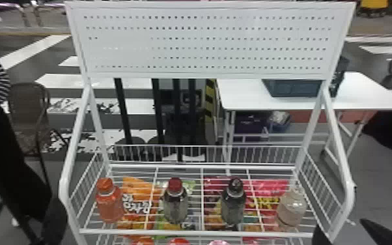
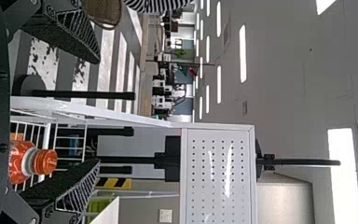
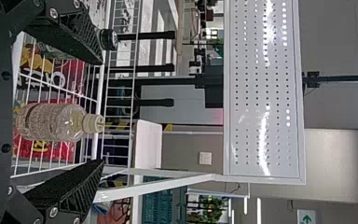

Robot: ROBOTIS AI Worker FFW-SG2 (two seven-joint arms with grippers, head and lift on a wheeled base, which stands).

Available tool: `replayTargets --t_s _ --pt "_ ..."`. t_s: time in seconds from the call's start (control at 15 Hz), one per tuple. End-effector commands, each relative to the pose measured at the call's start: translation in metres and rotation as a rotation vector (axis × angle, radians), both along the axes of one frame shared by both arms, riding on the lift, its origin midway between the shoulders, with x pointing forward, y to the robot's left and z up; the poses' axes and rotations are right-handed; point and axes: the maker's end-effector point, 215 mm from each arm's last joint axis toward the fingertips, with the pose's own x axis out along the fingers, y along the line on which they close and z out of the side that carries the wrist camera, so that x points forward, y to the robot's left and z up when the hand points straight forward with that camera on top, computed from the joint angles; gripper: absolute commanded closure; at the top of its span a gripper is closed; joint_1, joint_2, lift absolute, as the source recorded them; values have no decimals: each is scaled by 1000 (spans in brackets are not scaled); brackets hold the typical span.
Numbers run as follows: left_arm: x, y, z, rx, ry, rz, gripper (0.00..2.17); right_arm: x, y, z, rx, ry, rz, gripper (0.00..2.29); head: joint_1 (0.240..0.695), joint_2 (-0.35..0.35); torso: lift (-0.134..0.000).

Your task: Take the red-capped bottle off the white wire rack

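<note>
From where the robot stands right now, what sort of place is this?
Probably an indoor test hall with a mock shop display: white wire rack holding bottles, crosswalk-like floor stripes, ceiling lights.

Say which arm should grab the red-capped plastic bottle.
Probably the left: the bottle stands left of the middle of the white wire rack, and the left gripper is open.

This looks like a large indoor hall with a shop-style corner: strip lights (image 2: 242, 53) overhead, crosswalk stripes (image 1: 62, 81) on the floor, a green arrow sign (image 3: 306, 217), snack bags (image 1: 133, 185) at a white wire rack (image 1: 185, 233)
</note>
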Motion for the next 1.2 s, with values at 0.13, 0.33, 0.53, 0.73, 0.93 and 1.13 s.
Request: replayTargets --t_s 0.13,0.33,0.53,0.73,0.93,1.13 --pt "0 -1 2 -1 -3 -1 140 1 0 1 0 -1 -1 140 499 0 0" --pt "0 -2 2 -2 -2 -2 140 1 -1 -2 1 7 -2 140 499 0 0" --pt "0 -3 2 -5 -5 -5 140 2 0 -1 1 4 -1 140 499 0 0" --pt "-1 -26 -19 -39 32 -42 144 3 -1 -3 2 10 -2 140 499 0 0" --pt "-9 -87 -53 -76 50 -128 144 3 -1 -3 2 10 -2 140 499 0 0" --pt "-13 -151 -87 -106 89 -222 144 4 0 -6 5 13 0 140 499 0 0"
